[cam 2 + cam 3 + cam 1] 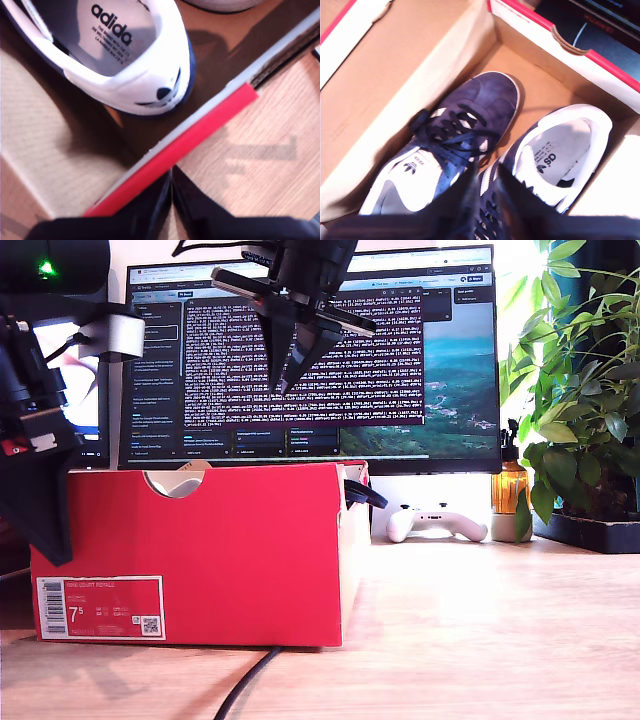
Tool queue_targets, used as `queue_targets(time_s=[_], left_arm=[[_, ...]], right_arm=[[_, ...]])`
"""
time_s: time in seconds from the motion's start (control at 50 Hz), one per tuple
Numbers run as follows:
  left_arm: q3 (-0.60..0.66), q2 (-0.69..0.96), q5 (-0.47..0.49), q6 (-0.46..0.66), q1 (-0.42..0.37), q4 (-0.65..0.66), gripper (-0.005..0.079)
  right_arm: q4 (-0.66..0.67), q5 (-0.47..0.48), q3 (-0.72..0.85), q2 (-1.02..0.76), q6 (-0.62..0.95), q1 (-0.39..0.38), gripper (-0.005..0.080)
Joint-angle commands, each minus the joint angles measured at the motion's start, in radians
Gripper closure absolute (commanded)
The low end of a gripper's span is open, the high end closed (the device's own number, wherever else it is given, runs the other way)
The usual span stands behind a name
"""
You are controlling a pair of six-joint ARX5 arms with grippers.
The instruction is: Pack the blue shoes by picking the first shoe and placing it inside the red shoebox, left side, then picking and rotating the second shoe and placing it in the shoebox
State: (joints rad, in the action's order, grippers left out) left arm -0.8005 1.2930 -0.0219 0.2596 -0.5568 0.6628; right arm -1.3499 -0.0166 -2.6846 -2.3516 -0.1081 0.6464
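A monitor (310,350) is seen behind the red shoebox (200,560) on the wooden desk (480,630), with a white game controller (437,523), an amber bottle (509,487) and a potted plant (580,410) toward the exterior view's right; a black cable (248,685) is run out from under the box front. My second gripper (487,172) is held above the open box, pointed down, fingers pressed nearly together, nothing pinched. My first gripper (171,187) is poised over the box's red edge (190,145), fingers pressed together, empty. Both blue shoes are seen inside the box, side by side and reversed: first shoe (465,125) toe toward the notched wall, second shoe (560,150) heel toward it.
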Motion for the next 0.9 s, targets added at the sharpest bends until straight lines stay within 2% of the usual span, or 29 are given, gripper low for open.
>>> queue_targets(time_s=[0.0,0.26,0.4,0.58,0.72,0.88], left_arm=[[0.000,-0.028,0.015,-0.080,-0.009,-0.014,0.0754],[0.000,-0.249,0.016,-0.113,-0.009,-0.032,0.0754],[0.000,-0.366,0.061,-0.128,-0.008,-0.023,0.0754],[0.001,-0.453,0.067,-0.120,0.014,-0.024,0.0754],[0.001,-0.484,0.068,-0.092,0.060,-0.043,0.0754],[0.001,-0.496,0.097,-0.068,0.114,-0.063,0.0754]], right_arm=[[-0.005,0.000,0.002,0.100,0.031,-0.041,0.0757],[-0.007,0.001,0.002,0.165,0.047,-0.121,0.0757],[-0.010,0.010,0.002,0.184,0.056,-0.142,0.0757],[-0.013,0.041,0.002,0.196,0.058,-0.152,0.0757],[-0.013,0.076,0.002,0.209,0.066,-0.148,0.0757],[-0.013,0.201,0.002,0.226,0.073,-0.154,0.0757]])
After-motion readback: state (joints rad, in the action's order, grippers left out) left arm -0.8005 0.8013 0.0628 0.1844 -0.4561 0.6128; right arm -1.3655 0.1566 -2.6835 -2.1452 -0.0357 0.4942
